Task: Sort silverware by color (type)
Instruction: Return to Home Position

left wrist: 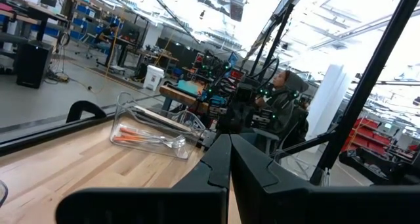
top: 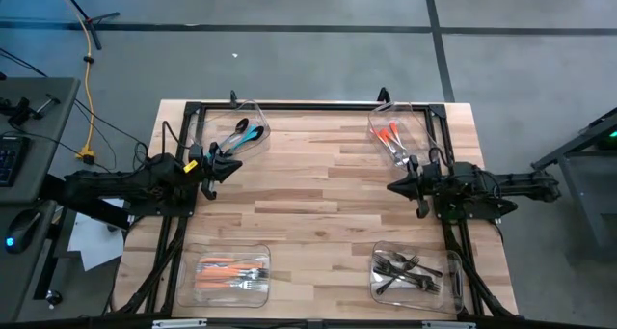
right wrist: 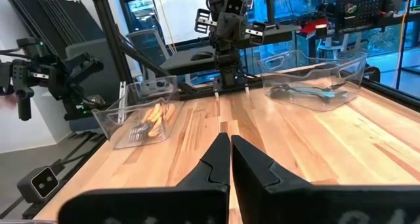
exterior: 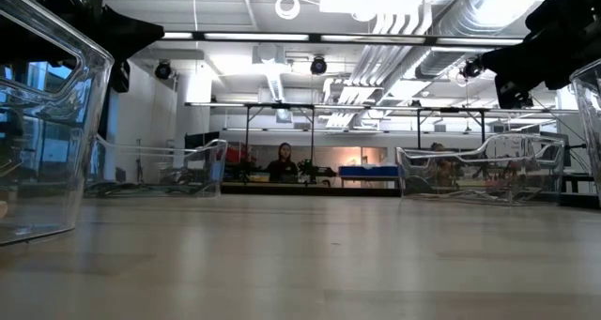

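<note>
All the silverware lies in four clear bins at the table's corners. The teal-handled pieces [top: 247, 133] are in the far-left bin. The red-orange ones [top: 388, 134] [left wrist: 134, 137] are in the far-right bin. The orange-handled forks [top: 231, 273] [right wrist: 149, 119] fill the near-left bin, and the dark metal pieces [top: 410, 269] the near-right bin. My left gripper [top: 237, 164] [left wrist: 230, 150] hovers shut by the far-left bin, pointing right. My right gripper [top: 390, 186] [right wrist: 230, 144] hovers shut below the far-right bin, pointing left. Neither holds anything.
The wooden table top [top: 318, 204] lies between the two grippers with nothing on it. A black frame [top: 308, 106] runs along the far edge and the sides. In the low view the bins' clear walls [exterior: 42, 123] stand near the camera. A person [exterior: 283, 160] sits far behind the table.
</note>
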